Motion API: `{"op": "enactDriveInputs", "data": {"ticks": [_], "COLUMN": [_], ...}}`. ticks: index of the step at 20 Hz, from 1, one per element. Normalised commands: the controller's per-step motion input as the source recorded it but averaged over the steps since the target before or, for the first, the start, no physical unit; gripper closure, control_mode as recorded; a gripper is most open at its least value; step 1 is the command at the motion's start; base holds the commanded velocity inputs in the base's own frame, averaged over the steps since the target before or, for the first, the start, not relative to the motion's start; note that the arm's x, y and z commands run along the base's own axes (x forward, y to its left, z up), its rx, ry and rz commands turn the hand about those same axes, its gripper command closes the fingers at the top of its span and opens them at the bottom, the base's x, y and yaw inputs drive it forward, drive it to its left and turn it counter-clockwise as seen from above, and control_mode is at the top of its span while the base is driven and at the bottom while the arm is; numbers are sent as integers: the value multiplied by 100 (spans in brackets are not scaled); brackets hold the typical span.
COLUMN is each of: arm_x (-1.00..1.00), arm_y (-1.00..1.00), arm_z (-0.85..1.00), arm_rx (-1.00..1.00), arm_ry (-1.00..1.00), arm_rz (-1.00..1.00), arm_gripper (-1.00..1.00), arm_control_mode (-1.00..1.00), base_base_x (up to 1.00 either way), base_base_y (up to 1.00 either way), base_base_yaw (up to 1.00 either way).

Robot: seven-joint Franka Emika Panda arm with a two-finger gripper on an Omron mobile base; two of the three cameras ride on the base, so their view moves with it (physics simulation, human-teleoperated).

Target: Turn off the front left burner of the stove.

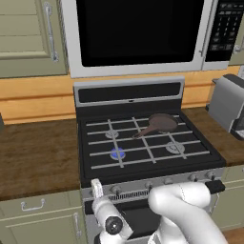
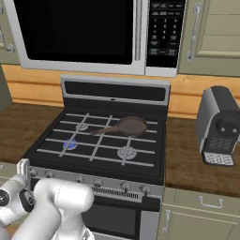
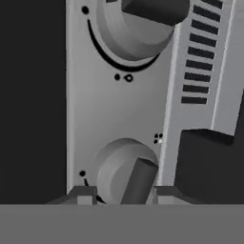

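Note:
The black stove (image 1: 128,93) (image 2: 115,91) has its front left burner (image 1: 117,153) (image 2: 70,144) glowing blue under the grey grate bars. My gripper (image 1: 96,188) (image 2: 22,166) is low at the left end of the silver knob strip (image 1: 157,183) (image 2: 93,182). In the hand view, the gripper (image 3: 125,193) is open, with one fingertip on each side of a round grey knob (image 3: 125,167) that has a dark bar handle. A second knob (image 3: 138,24) sits farther along the strip.
A brown frying pan (image 1: 161,124) (image 2: 130,125) lies on the back right burner. A white microwave (image 1: 138,33) (image 2: 79,30) hangs above. A coffee machine (image 2: 218,124) stands on the wooden counter (image 1: 38,155) to the right of the stove.

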Motion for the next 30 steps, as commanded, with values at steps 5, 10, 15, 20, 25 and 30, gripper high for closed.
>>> {"op": "enactDriveInputs", "data": {"ticks": [5, 10, 15, 20, 25, 30], "arm_x": [7, 18, 19, 21, 22, -5], "arm_y": [-44, -30, -25, -21, -20, 0], "arm_z": [11, 7, 2, 0, 6, 4], "arm_rx": [76, 72, 71, 72, 69, 11], "arm_ry": [0, 0, 0, 0, 0, 0], "arm_rz": [-44, -49, -51, -51, -50, -4], "arm_gripper": [100, 100, 100, 100, 100, 100], "arm_control_mode": [-100, -100, -100, -100, -100, -100], "base_base_x": [0, 0, 0, 0, 0, 0], "base_base_y": [0, 0, 0, 0, 0, 0], "base_base_yaw": [0, 0, 0, 0, 0, 0]}}
